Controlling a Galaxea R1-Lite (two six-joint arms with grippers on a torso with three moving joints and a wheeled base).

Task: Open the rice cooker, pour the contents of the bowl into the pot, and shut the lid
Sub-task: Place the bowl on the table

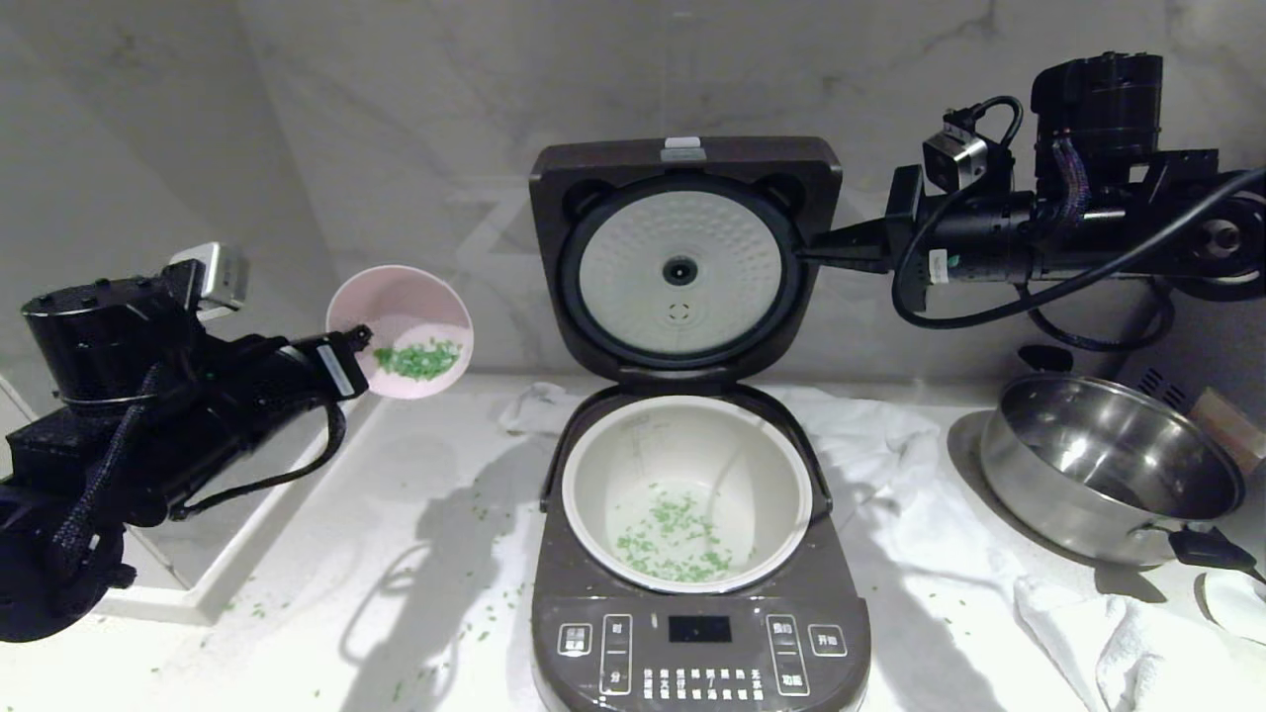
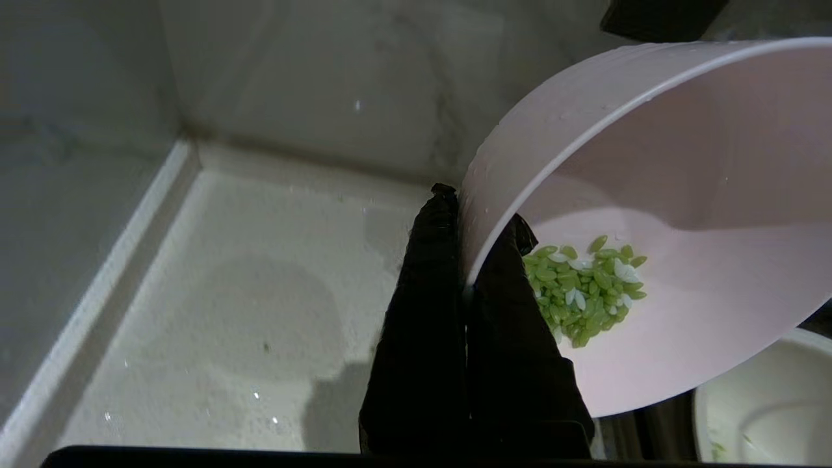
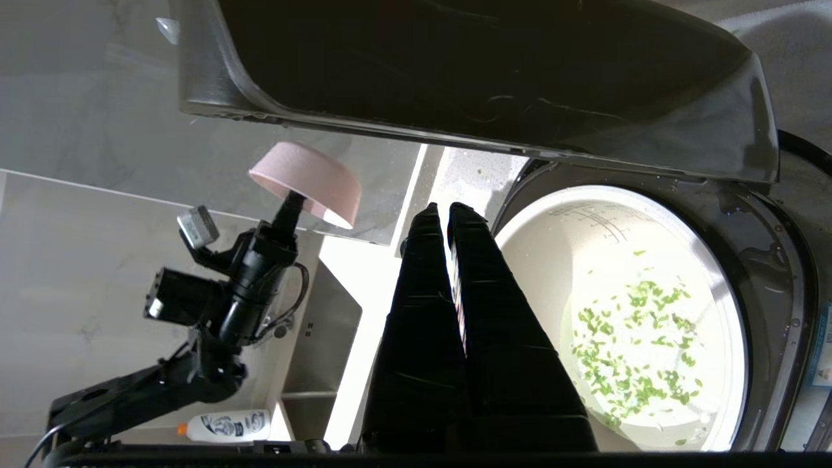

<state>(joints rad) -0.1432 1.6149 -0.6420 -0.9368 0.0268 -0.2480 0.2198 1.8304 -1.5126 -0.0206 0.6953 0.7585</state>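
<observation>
The rice cooker (image 1: 692, 633) stands open at the middle of the counter, its lid (image 1: 682, 267) upright with the pale dimpled plate facing me. Some green grains (image 1: 678, 544) lie in the cream pot (image 1: 771, 485). To the cooker's left, my left gripper (image 1: 361, 341) is shut on the rim of the pink bowl (image 1: 401, 307), held tilted in the air, apart from the pot. More green grains (image 2: 585, 289) sit in the bowl (image 2: 682, 162), one finger (image 2: 513, 312) inside. My right gripper (image 1: 806, 252) is shut and empty at the lid's right edge. The pot (image 3: 552, 273) lies below it.
A steel pan (image 1: 1108, 465) with black handles sits at the right on white cloths (image 1: 890, 465). A sunken sink (image 1: 237, 534) opens at the left under the left arm. Stray green grains dot the counter (image 1: 435, 593). The marble wall stands close behind the lid.
</observation>
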